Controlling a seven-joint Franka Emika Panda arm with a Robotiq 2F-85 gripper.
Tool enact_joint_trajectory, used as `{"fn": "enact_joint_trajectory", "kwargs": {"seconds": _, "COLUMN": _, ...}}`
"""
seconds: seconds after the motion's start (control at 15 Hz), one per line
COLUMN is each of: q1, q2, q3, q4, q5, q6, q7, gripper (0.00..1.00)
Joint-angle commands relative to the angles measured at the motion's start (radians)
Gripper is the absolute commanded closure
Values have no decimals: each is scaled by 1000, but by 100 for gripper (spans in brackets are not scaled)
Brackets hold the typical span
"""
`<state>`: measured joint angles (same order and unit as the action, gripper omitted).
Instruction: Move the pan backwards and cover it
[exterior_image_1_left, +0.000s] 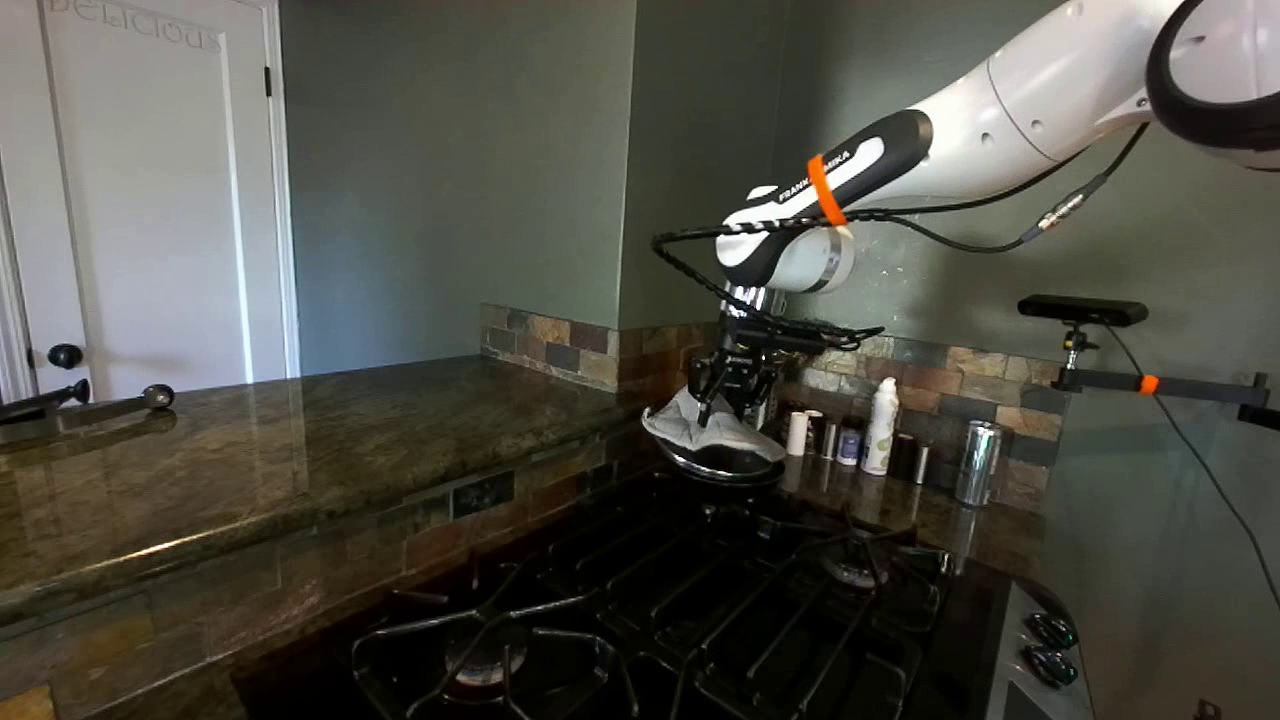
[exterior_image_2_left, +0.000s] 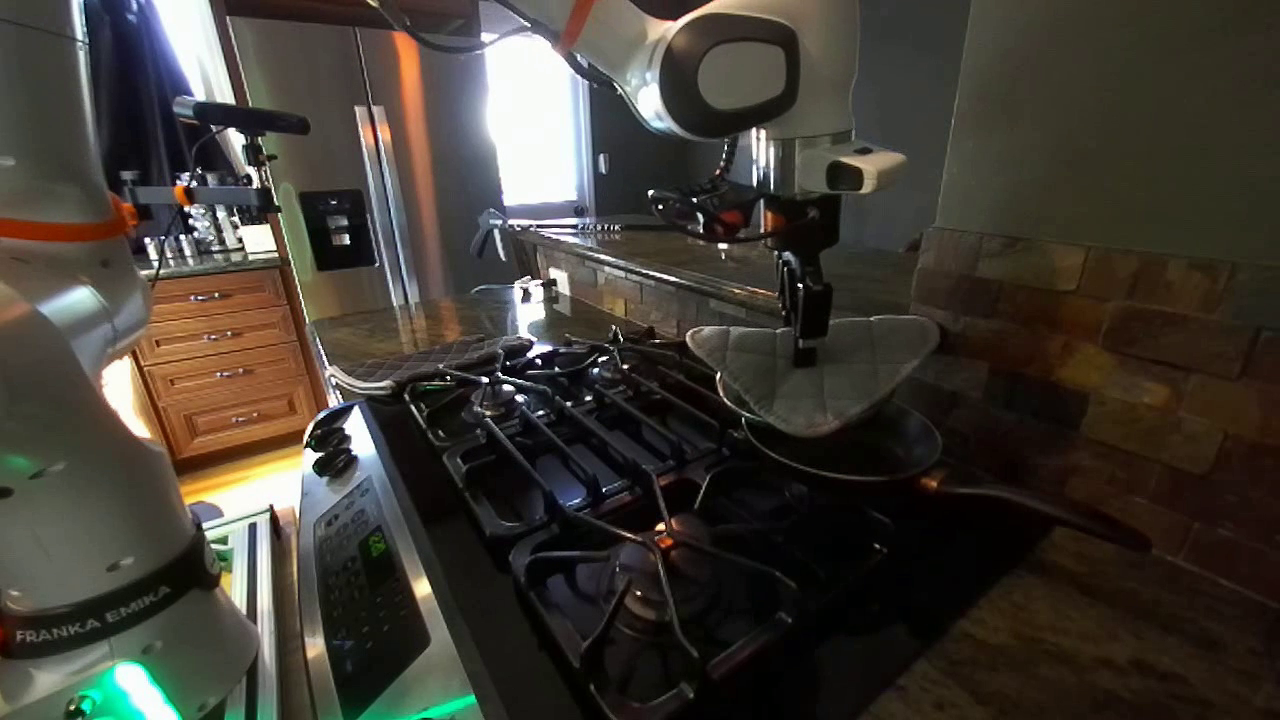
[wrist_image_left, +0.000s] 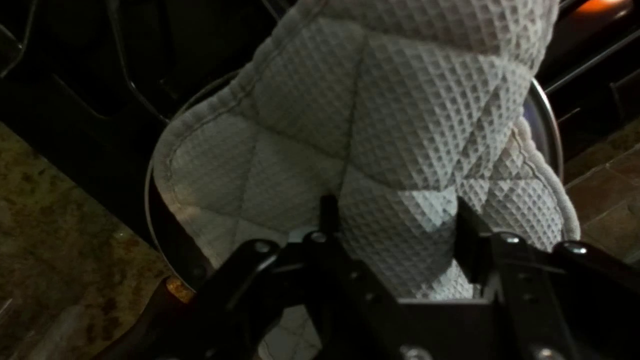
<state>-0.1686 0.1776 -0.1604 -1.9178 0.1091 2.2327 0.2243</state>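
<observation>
The dark pan sits on the far corner of the stove, its handle pointing out over the counter; it also shows in the wrist view. A lid lies under the cloth above the pan, shifted to one side; its silver rim shows in the wrist view and in both exterior views. The quilted white cloth drapes over it, hiding the knob. My gripper points down with fingers pressed on both sides of a bulging cloth fold. What is inside the fold is hidden.
Black stove grates fill the cooktop beside the pan. A stone-tiled wall stands close behind it. Several bottles and jars, including a white spray bottle, stand near it. A dark quilted mitt lies at the stove's far end.
</observation>
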Motion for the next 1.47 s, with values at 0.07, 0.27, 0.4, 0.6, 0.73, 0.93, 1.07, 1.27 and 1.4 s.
{"fn": "enact_joint_trajectory", "kwargs": {"seconds": 0.07, "q1": -6, "q2": 55, "q3": -4, "q4": 100, "q5": 14, "q6": -67, "q7": -4, "gripper": 70}}
{"fn": "enact_joint_trajectory", "kwargs": {"seconds": 0.27, "q1": -7, "q2": 74, "q3": -5, "q4": 124, "q5": 7, "q6": -92, "q7": 2, "gripper": 70}}
{"fn": "enact_joint_trajectory", "kwargs": {"seconds": 0.4, "q1": -8, "q2": 86, "q3": -7, "q4": 134, "q5": 6, "q6": -97, "q7": 3, "gripper": 70}}
{"fn": "enact_joint_trajectory", "kwargs": {"seconds": 0.6, "q1": -9, "q2": 99, "q3": -11, "q4": 144, "q5": 3, "q6": -94, "q7": 8, "gripper": 70}}
{"fn": "enact_joint_trajectory", "kwargs": {"seconds": 0.73, "q1": -11, "q2": 105, "q3": -14, "q4": 148, "q5": 4, "q6": -95, "q7": 9, "gripper": 70}}
{"fn": "enact_joint_trajectory", "kwargs": {"seconds": 0.93, "q1": -15, "q2": 109, "q3": -19, "q4": 145, "q5": 2, "q6": -94, "q7": 13, "gripper": 70}}
{"fn": "enact_joint_trajectory", "kwargs": {"seconds": 1.07, "q1": -17, "q2": 113, "q3": -22, "q4": 144, "q5": 3, "q6": -90, "q7": 17, "gripper": 70}}
{"fn": "enact_joint_trajectory", "kwargs": {"seconds": 1.27, "q1": -19, "q2": 117, "q3": -26, "q4": 145, "q5": 5, "q6": -85, "q7": 24, "gripper": 70}}
{"fn": "enact_joint_trajectory", "kwargs": {"seconds": 1.4, "q1": -18, "q2": 120, "q3": -28, "q4": 146, "q5": 6, "q6": -78, "q7": 35, "gripper": 70}}
